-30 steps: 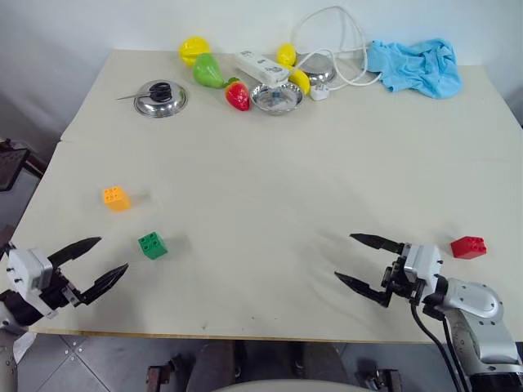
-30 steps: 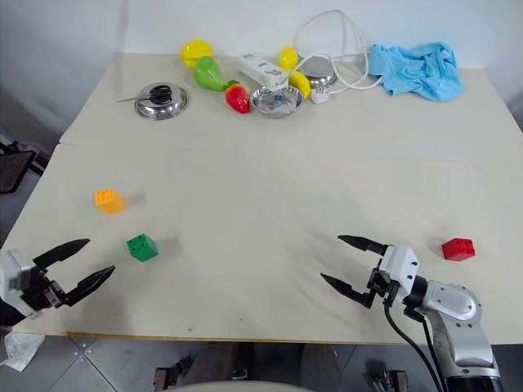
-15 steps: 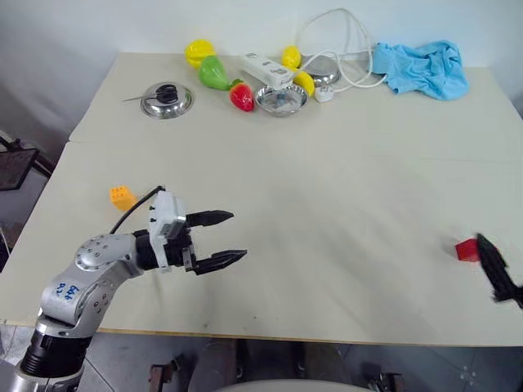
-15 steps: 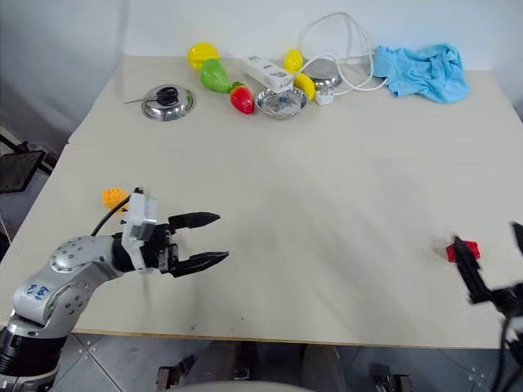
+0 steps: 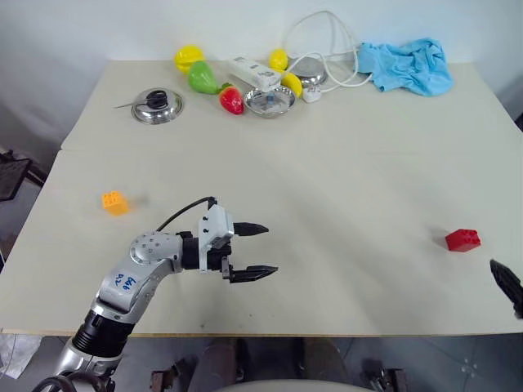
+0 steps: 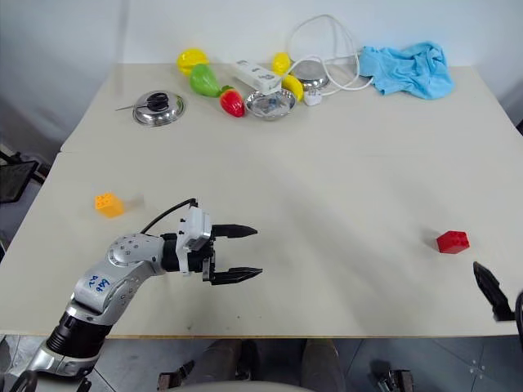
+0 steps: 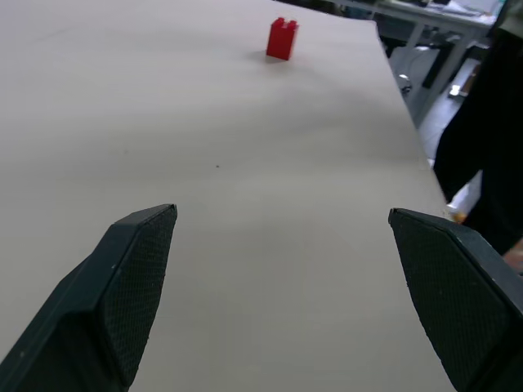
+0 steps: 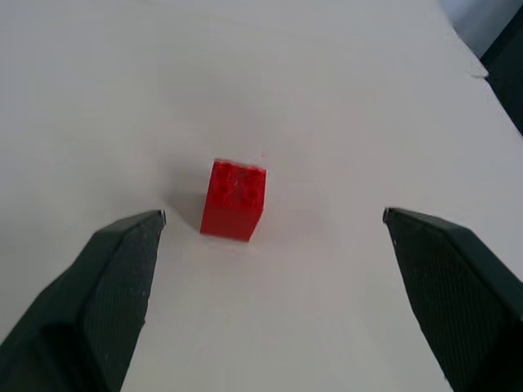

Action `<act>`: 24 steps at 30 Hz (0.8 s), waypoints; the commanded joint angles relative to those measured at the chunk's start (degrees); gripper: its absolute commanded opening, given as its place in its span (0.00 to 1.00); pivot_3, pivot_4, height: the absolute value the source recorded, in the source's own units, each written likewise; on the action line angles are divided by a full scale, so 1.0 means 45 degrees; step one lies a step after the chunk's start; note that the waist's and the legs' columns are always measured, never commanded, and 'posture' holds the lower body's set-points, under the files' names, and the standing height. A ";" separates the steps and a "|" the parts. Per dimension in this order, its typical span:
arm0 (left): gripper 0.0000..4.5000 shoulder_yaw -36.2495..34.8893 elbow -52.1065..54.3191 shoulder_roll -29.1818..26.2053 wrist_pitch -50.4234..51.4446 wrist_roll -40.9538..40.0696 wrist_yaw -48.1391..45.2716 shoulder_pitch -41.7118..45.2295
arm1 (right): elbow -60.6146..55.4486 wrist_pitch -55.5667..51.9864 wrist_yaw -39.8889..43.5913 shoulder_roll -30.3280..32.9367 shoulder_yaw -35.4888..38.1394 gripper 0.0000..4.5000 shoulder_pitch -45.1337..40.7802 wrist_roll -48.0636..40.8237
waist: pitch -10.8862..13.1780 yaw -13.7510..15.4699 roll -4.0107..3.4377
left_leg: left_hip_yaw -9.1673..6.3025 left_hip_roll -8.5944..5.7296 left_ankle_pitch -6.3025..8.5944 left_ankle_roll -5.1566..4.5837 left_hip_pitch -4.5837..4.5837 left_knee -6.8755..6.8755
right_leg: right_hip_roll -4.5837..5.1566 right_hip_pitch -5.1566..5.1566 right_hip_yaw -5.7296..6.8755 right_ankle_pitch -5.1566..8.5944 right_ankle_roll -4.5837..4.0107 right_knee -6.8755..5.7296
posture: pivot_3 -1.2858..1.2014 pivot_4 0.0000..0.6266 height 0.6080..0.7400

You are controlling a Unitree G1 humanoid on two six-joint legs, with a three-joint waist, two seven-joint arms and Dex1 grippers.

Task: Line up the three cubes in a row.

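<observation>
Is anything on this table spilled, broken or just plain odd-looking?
Nothing looks spilled or broken. Two things stand out: the blue cloth lies crumpled in a heap at the far edge of the table, and the orange cube and red cube sit far apart, near opposite sides.

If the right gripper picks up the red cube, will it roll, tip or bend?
The red cube looks like rigid plastic, so probably stiff. Its flat faces rest squarely on the table, so rolling seems unlikely. It looks small, so likely light and may slide if nudged.

Bright, even light; soft shadows
</observation>
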State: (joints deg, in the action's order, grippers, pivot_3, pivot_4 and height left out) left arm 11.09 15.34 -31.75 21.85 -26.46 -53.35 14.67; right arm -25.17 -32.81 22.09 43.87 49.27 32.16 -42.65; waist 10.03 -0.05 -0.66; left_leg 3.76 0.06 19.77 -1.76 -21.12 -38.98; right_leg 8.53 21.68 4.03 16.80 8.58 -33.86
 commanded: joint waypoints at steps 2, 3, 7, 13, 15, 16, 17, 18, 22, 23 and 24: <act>0.97 -0.0076 0.0293 0.0105 -0.0349 0.0075 -0.0251 0.0082 | 0.0844 -0.3055 -0.0777 0.1341 -0.0471 1.00 -0.1738 -0.0656 | 0.0000 0.0129 0.0000 | -0.0014 -0.0013 0.0000 -0.0006 -0.0018 -0.0006 | 0.0009 0.0004 -0.0002 0.0000 0.0000 0.0000 | 0.52 0.24 1.00; 0.97 -0.0056 0.0271 0.0112 -0.0403 0.0128 -0.0274 0.0106 | 0.1026 -0.3417 -0.0801 0.1531 -0.0704 1.00 -0.2118 -0.0559 | 0.0000 0.0202 0.0000 | -0.0018 -0.0018 0.0001 -0.0009 -0.0024 -0.0008 | 0.0008 0.0004 0.0007 0.0000 0.0000 0.0004 | 0.52 0.24 1.00; 0.97 -0.0118 0.0256 0.0109 -0.0500 0.0244 -0.0274 0.0131 | 0.1860 -0.4787 -0.1294 0.1737 -0.1314 1.00 -0.3611 -0.0272 | 0.0000 0.0360 0.0000 | -0.0023 -0.0031 0.0003 -0.0021 -0.0040 -0.0010 | -0.0001 -0.0001 0.0090 -0.0002 0.0003 -0.0010 | 0.52 0.24 1.00; 1.00 -0.0326 0.0374 0.0007 -0.0694 0.0344 -0.0308 0.0085 | 0.2387 -0.5747 -0.1342 0.1604 -0.2140 0.91 -0.4609 0.0330 | 0.0000 0.0337 0.0000 | -0.0010 -0.0063 0.0017 -0.0068 -0.0056 -0.0026 | 0.0007 -0.0009 0.0086 -0.0019 0.0035 0.0002 | 0.52 0.24 1.00; 1.00 -0.0352 0.0382 0.0020 -0.0758 0.0380 -0.0295 0.0118 | 0.2405 -0.5665 -0.1146 0.1525 -0.2334 0.79 -0.4743 0.0515 | 0.0000 0.0336 0.0000 | -0.0006 -0.0063 0.0016 -0.0069 -0.0056 -0.0027 | 0.0005 -0.0010 0.0086 -0.0020 0.0038 0.0001 | 0.52 0.24 1.00; 1.00 -0.0359 0.0373 0.0034 -0.0801 0.0406 -0.0303 0.0134 | 0.2383 -0.5636 -0.1049 0.1461 -0.2406 0.72 -0.4819 0.0544 | 0.0000 0.0334 0.0000 | -0.0006 -0.0062 0.0016 -0.0069 -0.0055 -0.0027 | 0.0003 -0.0010 0.0087 -0.0020 0.0038 0.0000 | 0.52 0.24 1.00; 1.00 -0.0369 0.0392 0.0053 -0.0832 0.0410 -0.0319 0.0142 | 0.2364 -0.5618 -0.0948 0.1430 -0.2482 0.64 -0.4873 0.0568 | 0.0000 0.0326 0.0000 | -0.0006 -0.0062 0.0016 -0.0069 -0.0055 -0.0027 | 0.0002 -0.0010 0.0087 -0.0020 0.0039 0.0001 | 0.52 0.24 1.00; 1.00 -0.0382 0.0413 0.0072 -0.0870 0.0414 -0.0334 0.0145 | 0.2311 -0.5520 -0.0802 0.1424 -0.2582 0.56 -0.4903 0.0639 | 0.0000 0.0323 0.0000 | -0.0003 -0.0061 0.0016 -0.0069 -0.0054 -0.0029 | 0.0001 -0.0010 0.0087 -0.0022 0.0040 0.0000 | 0.52 0.24 1.00; 1.00 -0.0445 0.0457 0.0075 -0.1074 0.0404 -0.0410 0.0120 | 0.2243 -0.5324 0.0069 0.1757 -0.2807 0.33 -0.4977 0.0825 | 0.0001 0.0320 0.0001 | -0.0002 -0.0059 0.0016 -0.0069 -0.0053 -0.0029 | -0.0001 -0.0011 0.0086 -0.0022 0.0043 0.0000 | 0.52 0.24 1.00; 1.00 -0.0482 0.0461 0.0062 -0.1114 0.0385 -0.0431 0.0123 | 0.2254 -0.5320 0.0637 0.2046 -0.2885 0.33 -0.5018 0.0715 | 0.0001 0.0319 0.0001 | -0.0001 -0.0059 0.0016 -0.0069 -0.0053 -0.0029 | -0.0001 -0.0012 0.0086 -0.0023 0.0044 0.0001 | 0.52 0.24 1.00; 1.00 -0.0523 0.0467 0.0045 -0.1165 0.0377 -0.0443 0.0122 | 0.2275 -0.5314 0.1198 0.2323 -0.2952 0.33 -0.5098 0.0613 | 0.0001 0.0318 0.0001 | 0.0000 -0.0060 0.0016 -0.0069 -0.0052 -0.0030 | -0.0001 -0.0012 0.0086 -0.0023 0.0044 0.0000 | 0.52 0.24 1.00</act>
State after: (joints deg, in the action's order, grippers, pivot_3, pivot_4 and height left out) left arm 9.89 15.27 -31.53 17.98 -24.63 -54.88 14.96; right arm -13.92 -57.50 23.66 52.04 35.60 9.90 -39.28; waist 10.04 1.38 -0.65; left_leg 3.77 -0.21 19.84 -2.07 -21.35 -39.11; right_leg 8.52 21.63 4.41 16.69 8.78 -33.85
